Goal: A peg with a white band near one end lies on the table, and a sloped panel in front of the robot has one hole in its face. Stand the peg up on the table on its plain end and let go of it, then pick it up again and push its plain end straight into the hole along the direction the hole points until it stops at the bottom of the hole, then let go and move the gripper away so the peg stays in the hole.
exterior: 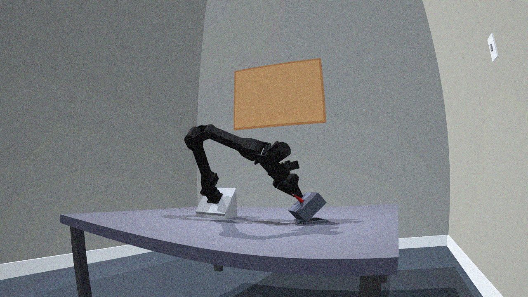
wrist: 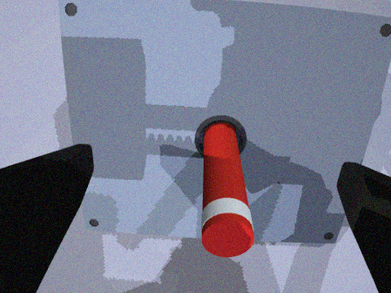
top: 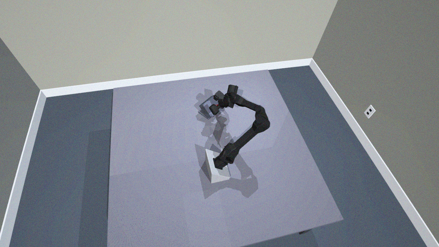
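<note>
- The arm (exterior: 221, 138) rises steeply from its base (exterior: 211, 194), bends sharply at a high elbow, then runs forward and down in a long slope.
- From the top view the arm (top: 257, 118) makes a bent, hooked line, base at the near end and wrist at the far end.
- The wrist pitches downward, so the claw (exterior: 295, 190) aims at a slant, low over the worktop (exterior: 184, 229).
- The claw (wrist: 217, 190) is spread wide and grips nothing; its dark fingers sit at the far left and right edges of the wrist view.
</note>
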`<state>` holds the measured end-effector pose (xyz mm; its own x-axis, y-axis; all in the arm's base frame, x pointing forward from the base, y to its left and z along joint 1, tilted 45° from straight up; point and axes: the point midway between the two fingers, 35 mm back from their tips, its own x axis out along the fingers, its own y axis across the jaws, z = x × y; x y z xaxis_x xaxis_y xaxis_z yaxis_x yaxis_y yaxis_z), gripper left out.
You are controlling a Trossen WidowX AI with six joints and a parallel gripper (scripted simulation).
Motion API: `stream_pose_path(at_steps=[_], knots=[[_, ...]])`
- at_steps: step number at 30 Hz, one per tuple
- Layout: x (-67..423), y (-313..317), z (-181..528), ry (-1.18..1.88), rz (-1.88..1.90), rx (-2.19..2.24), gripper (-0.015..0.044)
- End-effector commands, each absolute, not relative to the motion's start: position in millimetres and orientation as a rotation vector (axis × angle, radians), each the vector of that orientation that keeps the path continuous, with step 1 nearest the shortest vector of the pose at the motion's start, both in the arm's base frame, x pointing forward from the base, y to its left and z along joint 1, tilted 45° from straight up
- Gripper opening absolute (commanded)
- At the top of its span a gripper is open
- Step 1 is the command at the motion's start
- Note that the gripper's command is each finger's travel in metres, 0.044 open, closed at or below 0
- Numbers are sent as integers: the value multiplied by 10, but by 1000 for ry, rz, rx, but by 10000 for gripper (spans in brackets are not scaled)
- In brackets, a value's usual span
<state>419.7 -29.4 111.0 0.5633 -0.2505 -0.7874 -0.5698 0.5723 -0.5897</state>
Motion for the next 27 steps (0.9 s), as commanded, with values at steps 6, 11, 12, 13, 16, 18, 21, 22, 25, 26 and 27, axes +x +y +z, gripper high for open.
stream_pose_path(at_steps=[6,11,12,13,16,18,21,22,25,26,27], knots=[[4119,-247,1268,986,224,-980,440],[4072,-220,1342,986,225,-980,440],[4062,-215,1357,986,226,-980,440],[4052,-209,1372,986,226,-980,440],[4022,-194,1417,986,227,-980,440],[4001,-183,1447,986,227,-980,440],[3970,-168,1491,985,228,-980,440],[3959,-163,1505,985,228,-980,440],[3927,-147,1549,985,229,-980,440],[3916,-142,1564,985,229,-980,440],[3905,-137,1578,985,230,-980,440]])
